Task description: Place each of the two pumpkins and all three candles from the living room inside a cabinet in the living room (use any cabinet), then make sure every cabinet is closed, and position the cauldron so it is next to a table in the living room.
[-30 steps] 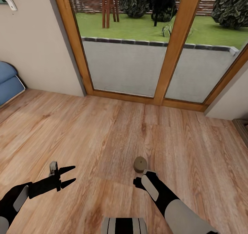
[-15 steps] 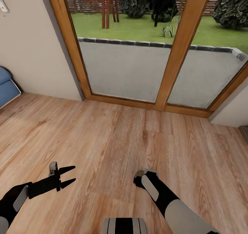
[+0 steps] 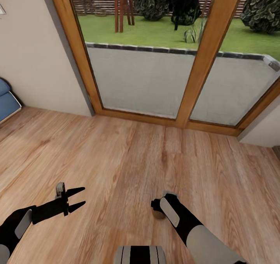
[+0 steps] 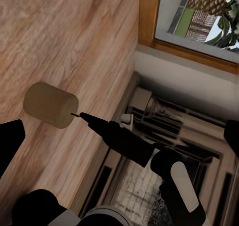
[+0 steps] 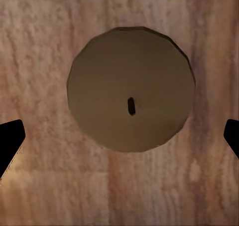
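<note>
Well, the candle (image 5: pixel 131 102) stood upright on the wood floor (image 3: pixel 128 155), right under my right claw (image 5: pixel 119 138). I looked straight down on its flat round top and the little dark wick in the middle. From my left arm's camera I saw it from the side, a short fat stub on the planks, with my right arm reaching over it. From my head I could only see a small bit of it peeking out beside my right wrist, well back from the glass door (image 3: pixel 155 73).

I guessed the candle was light and hard, like wax. It looked smooth, so it might slip if I squeezed only the top edge. The best place to hold it seemed to be its round sides, low down, with one finger on each side.

My right claw was open wide. Its two black fingertips (image 5: pixel 10 141) sat far out on either side of the candle, and they touched nothing. It held nothing.

My left claw (image 3: pixel 76 198) was open too, its two pointy fingers spread apart over bare floor, well away from the candle. It was empty.

I thought I needed to go lower before closing.
</note>
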Motion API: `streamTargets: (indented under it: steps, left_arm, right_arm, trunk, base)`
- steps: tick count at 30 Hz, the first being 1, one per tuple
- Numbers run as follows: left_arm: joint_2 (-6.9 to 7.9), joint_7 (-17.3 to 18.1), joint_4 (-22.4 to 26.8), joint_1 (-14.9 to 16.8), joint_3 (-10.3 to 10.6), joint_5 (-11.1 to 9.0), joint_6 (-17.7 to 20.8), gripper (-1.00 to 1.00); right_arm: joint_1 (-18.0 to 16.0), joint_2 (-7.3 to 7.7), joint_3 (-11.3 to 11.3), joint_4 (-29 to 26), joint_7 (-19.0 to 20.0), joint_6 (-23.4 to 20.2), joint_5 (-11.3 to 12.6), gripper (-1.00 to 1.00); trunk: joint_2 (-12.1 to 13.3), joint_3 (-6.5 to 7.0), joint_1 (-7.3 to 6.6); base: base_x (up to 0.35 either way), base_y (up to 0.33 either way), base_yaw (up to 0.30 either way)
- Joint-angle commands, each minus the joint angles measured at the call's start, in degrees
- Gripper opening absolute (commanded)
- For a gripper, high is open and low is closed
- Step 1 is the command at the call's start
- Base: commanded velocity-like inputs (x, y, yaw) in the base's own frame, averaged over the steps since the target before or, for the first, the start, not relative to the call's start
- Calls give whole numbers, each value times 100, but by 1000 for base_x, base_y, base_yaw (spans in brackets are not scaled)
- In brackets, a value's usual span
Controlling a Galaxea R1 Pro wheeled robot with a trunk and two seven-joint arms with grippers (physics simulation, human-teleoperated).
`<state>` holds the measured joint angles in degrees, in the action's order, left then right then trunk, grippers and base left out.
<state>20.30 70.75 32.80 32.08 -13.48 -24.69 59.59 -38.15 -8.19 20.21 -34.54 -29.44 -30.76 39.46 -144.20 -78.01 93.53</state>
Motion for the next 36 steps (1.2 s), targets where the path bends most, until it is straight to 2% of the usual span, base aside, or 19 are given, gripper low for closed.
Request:
streamTargets:
  steps: [1, 11, 21, 27, 36]
  left_arm:
    - [-1, 0, -1, 0, 0, 0, 0, 100]
    - [-3, 0, 3, 0, -1, 0, 0, 100]
    - [-7, 1, 6, 0, -5, -2, 0, 100]
    - [-9, 0, 7, 0, -3, 0, 0, 100]
    - [-9, 0, 5, 0, -4, 0, 0, 100]
  right_arm:
    - [0, 0, 0, 0, 0, 1, 0, 100]
    - [0, 21, 0, 0, 0, 4, 0, 100]
    - [-1, 35, 0, 0, 7, 42, 0, 100]
    - [0, 42, 0, 0, 285, 167, -8, 100]
    - [0, 37, 1, 0, 324, 182, -9, 100]
  trunk:
    - [0, 0, 0]
    - [0, 0, 0]
    - [-13, -221, 26]
    - [-21, -354, 41]
    - [-33, -554, 65]
  base:
    - [204, 0, 0]
    - [123, 0, 0]
    - [2, 0, 0]
    - [0, 0, 0]
    - [0, 0, 0]
